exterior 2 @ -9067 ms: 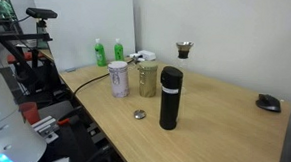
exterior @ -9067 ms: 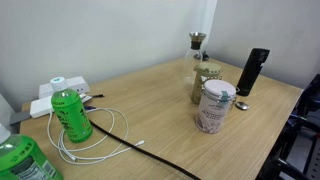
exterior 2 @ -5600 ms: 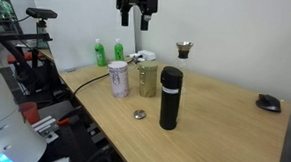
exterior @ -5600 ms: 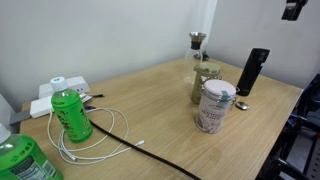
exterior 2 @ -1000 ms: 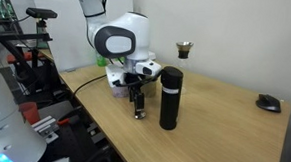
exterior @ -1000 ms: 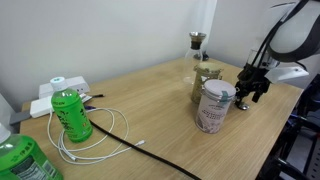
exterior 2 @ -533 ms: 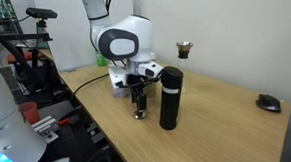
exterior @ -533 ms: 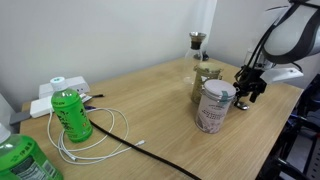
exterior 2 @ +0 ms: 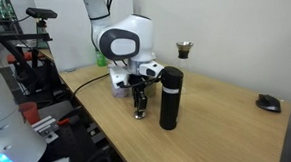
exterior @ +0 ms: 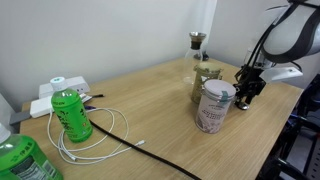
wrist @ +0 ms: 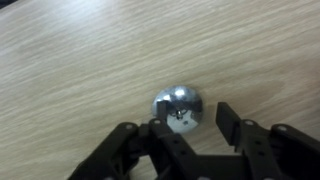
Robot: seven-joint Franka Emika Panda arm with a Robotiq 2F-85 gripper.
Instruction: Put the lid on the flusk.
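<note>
Since 1 second ago the gripper (wrist: 193, 122) has come slightly lower; its fingers (wrist: 228, 118) stand open on either side of the lid (wrist: 178, 106) on the table (wrist: 60, 60), holding nothing. Closing off-centre could probably squirt the round lid away.

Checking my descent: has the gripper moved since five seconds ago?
Yes. The gripper has dropped from the top of the view to the foot of the black column, over the lid.

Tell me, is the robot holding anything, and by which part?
Nothing yet. The open fingers straddle the small silvery lid lying on the wooden table.
</note>
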